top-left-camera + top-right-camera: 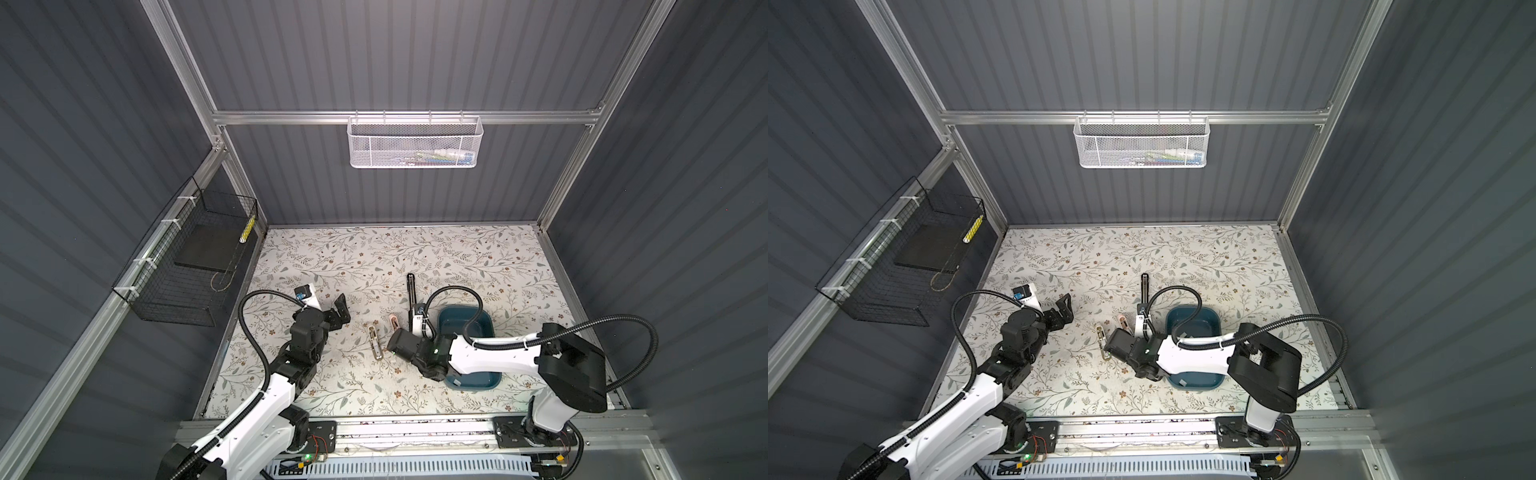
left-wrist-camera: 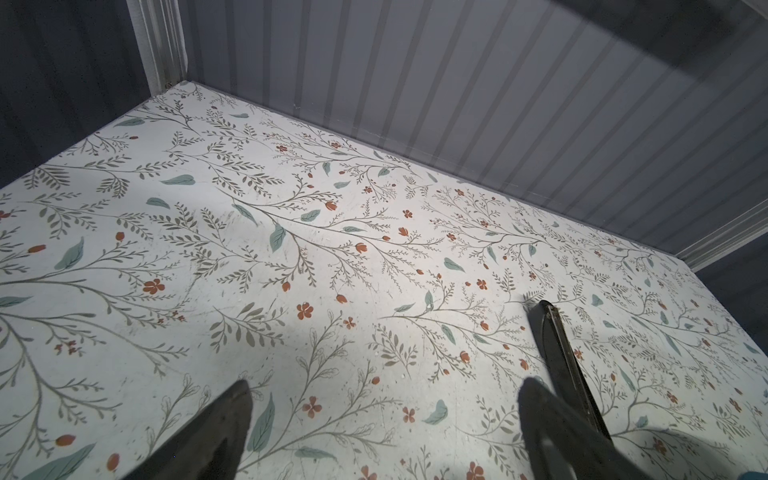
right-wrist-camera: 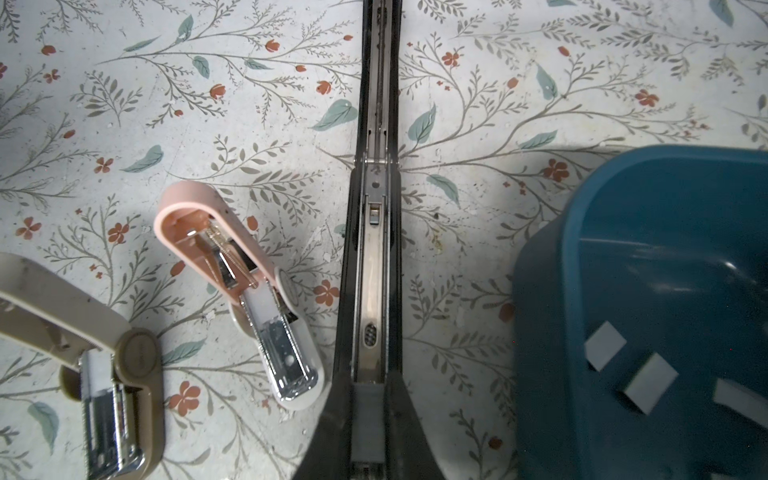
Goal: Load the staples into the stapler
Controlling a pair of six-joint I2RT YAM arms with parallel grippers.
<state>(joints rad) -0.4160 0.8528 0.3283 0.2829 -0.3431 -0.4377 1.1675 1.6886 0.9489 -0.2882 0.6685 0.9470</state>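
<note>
Right gripper (image 3: 368, 386) is closed, its two dark fingers pinching what looks like a pale grey staple strip (image 3: 368, 419) between them. The strip is lined up with the end of the shiny metal channel of a long black stapler (image 3: 374, 249), which lies opened out flat on the floral table (image 3: 124, 124). Whether the strip already rests inside the channel cannot be told.

Just beside the black stapler on one side lies a small pink stapler (image 3: 216, 237), hinged open with its metal tray showing. Next to that is a small beige stapler (image 3: 62, 307), also open. On the other side of the black stapler stands a dark blue bin (image 3: 540, 291). Three loose staples (image 3: 604, 345), flat pale grey strips, lie apart from one another on its floor.

In both top views the right arm reaches across the bin (image 1: 469, 320) to the black stapler (image 1: 411, 291). The pink stapler (image 1: 392, 321) and the beige stapler (image 1: 374, 340) lie to the left of it.

Well apart, further left, the left gripper (image 1: 341, 309) hangs above bare table with its jaws spread wide. The left wrist view shows only the floral surface between its fingers (image 2: 208, 436).

A white mesh basket (image 1: 415, 141) hangs on the back rail, and a black wire basket (image 1: 187, 266) on the left wall.
</note>
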